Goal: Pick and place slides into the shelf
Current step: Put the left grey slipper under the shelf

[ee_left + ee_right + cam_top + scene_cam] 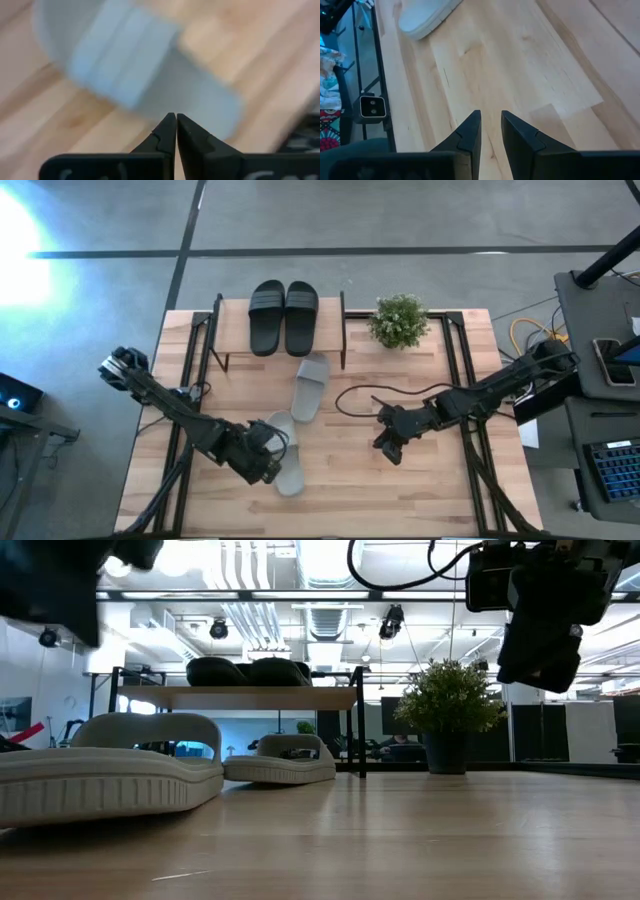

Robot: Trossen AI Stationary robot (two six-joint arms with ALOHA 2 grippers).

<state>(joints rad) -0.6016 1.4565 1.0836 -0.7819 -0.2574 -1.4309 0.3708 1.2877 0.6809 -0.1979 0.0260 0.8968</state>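
1. A light wooden table (420, 480) is filling the high view, grey floor lying beyond it.
2. The near grey slide (285, 460) is lying flat just ahead of the left gripper (268, 470), its long axis running toward the shelf (232, 335).
3. The left arm is stretching well above the table, its fingers (167, 135) pressing together, holding nothing.
4. The second grey slide (310, 387) is lying in front of the shelf; the black pair (284, 315) is sitting on top.
5. The right gripper (388, 448) is hovering over bare wood, fingers (470, 132) narrowly parted.

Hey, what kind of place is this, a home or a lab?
Likely a robotics lab or workshop: exposed ceiling ducts and track lights, a grey concrete floor, and a dark side desk with a keyboard.
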